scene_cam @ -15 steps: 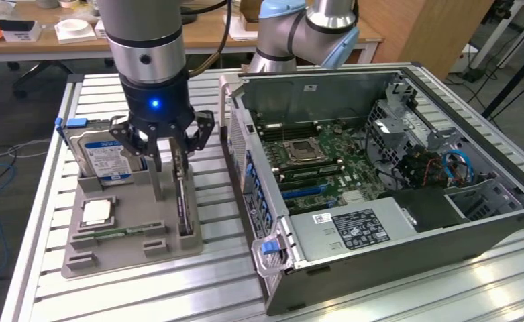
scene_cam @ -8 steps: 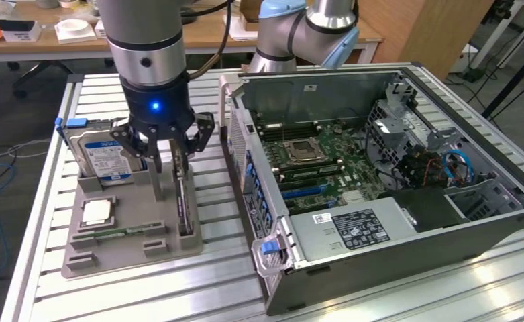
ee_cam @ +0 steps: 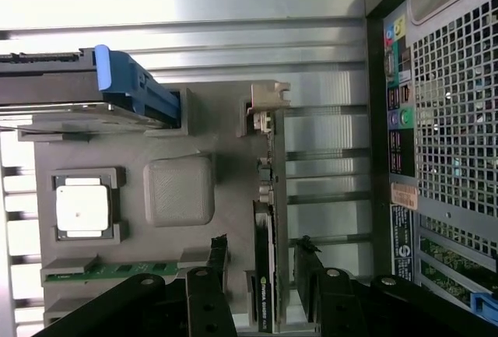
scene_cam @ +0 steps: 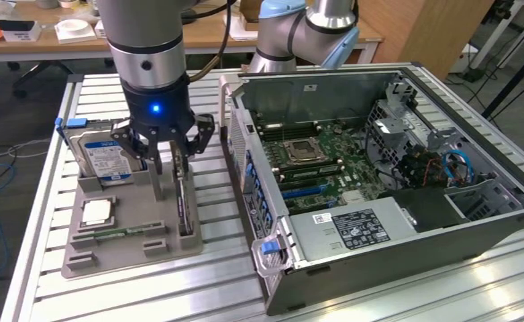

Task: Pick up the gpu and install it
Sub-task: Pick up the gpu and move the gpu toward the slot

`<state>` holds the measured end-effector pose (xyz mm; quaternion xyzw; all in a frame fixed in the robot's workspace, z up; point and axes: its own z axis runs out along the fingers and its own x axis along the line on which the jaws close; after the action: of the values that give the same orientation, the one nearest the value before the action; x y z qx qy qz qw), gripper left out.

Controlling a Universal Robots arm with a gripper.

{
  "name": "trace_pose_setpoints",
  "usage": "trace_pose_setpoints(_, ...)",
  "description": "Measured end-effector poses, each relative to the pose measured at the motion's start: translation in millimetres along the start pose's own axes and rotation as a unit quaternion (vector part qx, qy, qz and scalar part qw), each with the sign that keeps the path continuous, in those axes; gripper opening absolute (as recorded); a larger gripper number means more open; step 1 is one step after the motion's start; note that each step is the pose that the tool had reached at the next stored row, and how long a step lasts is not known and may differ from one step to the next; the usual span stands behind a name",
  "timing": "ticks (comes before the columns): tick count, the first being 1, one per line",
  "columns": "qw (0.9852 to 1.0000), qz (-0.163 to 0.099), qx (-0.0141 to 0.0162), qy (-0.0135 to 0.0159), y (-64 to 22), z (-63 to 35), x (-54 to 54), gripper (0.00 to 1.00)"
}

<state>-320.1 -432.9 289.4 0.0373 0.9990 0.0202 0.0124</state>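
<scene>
The gpu stands on edge in a slot of the grey holder tray, a thin card seen edge-on with its silver bracket toward the far end. In the wrist view the gpu runs straight between my black fingertips. My gripper hangs directly over the card, open, one finger on each side of it with a gap on both sides. The same gripper straddles the card and holds nothing.
On the same tray are a hard drive with a blue-white label, a square processor and a narrow memory stick. The open computer case lies close by on the exterior view's right, motherboard exposed.
</scene>
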Motion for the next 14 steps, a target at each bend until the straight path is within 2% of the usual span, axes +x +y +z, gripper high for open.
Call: trace_pose_setpoints(14,1.0,0.0,0.0,0.0,-2.0,5.3,-0.4,0.47)
